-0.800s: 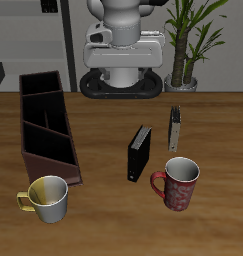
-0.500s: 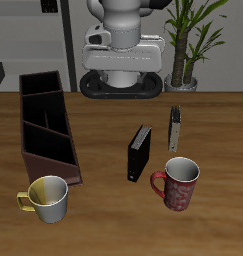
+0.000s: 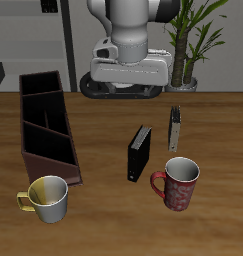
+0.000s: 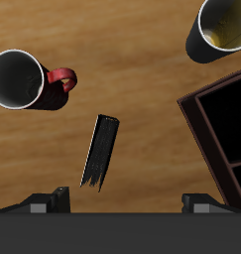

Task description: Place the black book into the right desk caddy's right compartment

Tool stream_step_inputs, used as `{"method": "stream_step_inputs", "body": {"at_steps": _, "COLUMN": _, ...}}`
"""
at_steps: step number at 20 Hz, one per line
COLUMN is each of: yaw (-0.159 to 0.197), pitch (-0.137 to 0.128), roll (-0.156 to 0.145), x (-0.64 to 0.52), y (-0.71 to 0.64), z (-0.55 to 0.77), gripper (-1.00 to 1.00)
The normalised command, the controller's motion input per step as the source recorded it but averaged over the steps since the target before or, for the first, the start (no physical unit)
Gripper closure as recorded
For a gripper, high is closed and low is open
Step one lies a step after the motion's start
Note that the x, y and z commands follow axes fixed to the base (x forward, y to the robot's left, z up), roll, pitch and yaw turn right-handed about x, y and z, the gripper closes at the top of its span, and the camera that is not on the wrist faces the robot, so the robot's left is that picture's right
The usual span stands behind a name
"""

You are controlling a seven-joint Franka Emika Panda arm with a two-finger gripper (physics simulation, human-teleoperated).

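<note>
The black book (image 3: 139,153) stands upright on its edge near the middle of the table; it also shows in the wrist view (image 4: 100,151). The right desk caddy (image 3: 48,128) is a long maroon-brown box with black inside walls and partitions, lying apart from the book; one corner of it shows in the wrist view (image 4: 219,124). My gripper (image 3: 132,76) hangs high above the back of the table, well behind the book. In the wrist view the gripper (image 4: 127,204) is open and empty, with its fingertips (image 4: 50,201) spread wide.
A thin grey patterned book (image 3: 175,128) stands behind the black book. A red mug (image 3: 177,183) sits beside the black book toward the front edge. A yellow-handled mug (image 3: 48,198) stands at the caddy's front end. A potted plant (image 3: 188,45) stands at the back.
The arm has swung forward and down, so the gripper hand now sits lower and faces the table. Nothing on the table has moved.
</note>
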Motion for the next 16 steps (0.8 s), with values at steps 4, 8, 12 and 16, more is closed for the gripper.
{"method": "stream_step_inputs", "body": {"at_steps": 4, "yaw": -0.046, "pitch": 0.0, "roll": -0.007, "x": 0.08, "y": 0.11, "z": -0.31, "gripper": -1.0}}
{"method": "stream_step_inputs", "body": {"at_steps": 8, "yaw": -0.036, "pitch": -0.001, "roll": 0.011, "x": 0.11, "y": 0.07, "z": -0.27, "gripper": -1.0}}
{"method": "stream_step_inputs", "body": {"at_steps": 12, "yaw": -0.011, "pitch": 0.014, "roll": 0.014, "x": 0.12, "y": 0.04, "z": -0.38, "gripper": -1.0}}
{"method": "stream_step_inputs", "body": {"at_steps": 16, "yaw": -0.01, "pitch": 0.036, "roll": 0.008, "x": 0.08, "y": 0.02, "z": -0.41, "gripper": -1.0}}
